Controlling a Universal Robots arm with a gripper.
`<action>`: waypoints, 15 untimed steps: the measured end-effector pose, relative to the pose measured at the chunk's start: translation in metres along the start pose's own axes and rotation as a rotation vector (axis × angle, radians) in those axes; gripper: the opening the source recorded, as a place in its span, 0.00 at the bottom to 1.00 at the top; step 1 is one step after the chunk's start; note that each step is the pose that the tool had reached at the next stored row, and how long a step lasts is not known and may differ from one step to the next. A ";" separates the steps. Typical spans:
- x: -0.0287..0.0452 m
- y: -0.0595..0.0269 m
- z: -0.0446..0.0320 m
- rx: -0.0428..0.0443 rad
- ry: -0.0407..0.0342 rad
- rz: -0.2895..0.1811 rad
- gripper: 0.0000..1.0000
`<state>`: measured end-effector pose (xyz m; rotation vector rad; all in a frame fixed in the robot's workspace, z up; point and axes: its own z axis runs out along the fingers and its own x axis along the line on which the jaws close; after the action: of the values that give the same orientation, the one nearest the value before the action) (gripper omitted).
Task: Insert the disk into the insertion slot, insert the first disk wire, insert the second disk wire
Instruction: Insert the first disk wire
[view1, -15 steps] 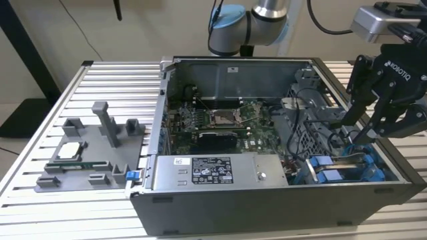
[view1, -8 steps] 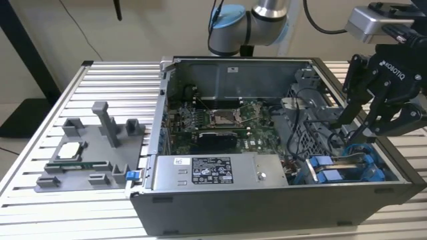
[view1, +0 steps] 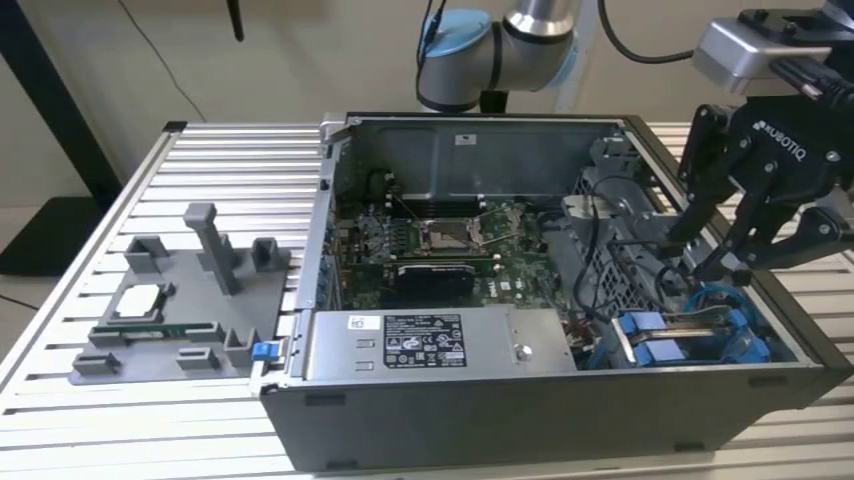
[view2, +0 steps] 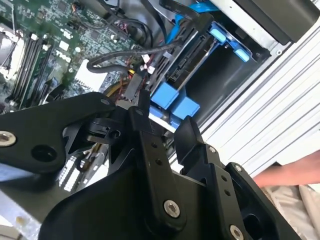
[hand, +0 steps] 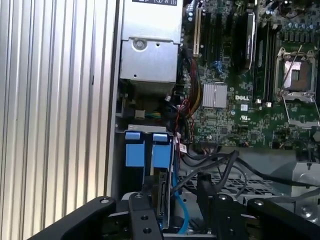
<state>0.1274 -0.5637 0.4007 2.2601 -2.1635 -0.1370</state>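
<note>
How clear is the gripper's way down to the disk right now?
Probably yes: the gripper hangs just above the disk, jaws open, with nothing between. Black cables run close beside it and might snag.

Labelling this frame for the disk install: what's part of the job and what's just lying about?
Job: disk standing in the insertion slot; blue cable beside it; gripper, open, over them.
Lying about: power-supply box; motherboard; grey fixture beside the case; a hand outside it.
</note>
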 end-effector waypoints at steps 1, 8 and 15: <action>0.0000 0.0000 0.0002 0.0007 -0.0074 -0.009 1.00; -0.0002 0.0004 0.0018 0.0230 -0.0375 -0.062 1.00; -0.0017 0.0076 0.0080 0.0574 -0.0482 -0.079 1.00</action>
<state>0.1191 -0.5619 0.3934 2.3994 -2.1280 -0.1331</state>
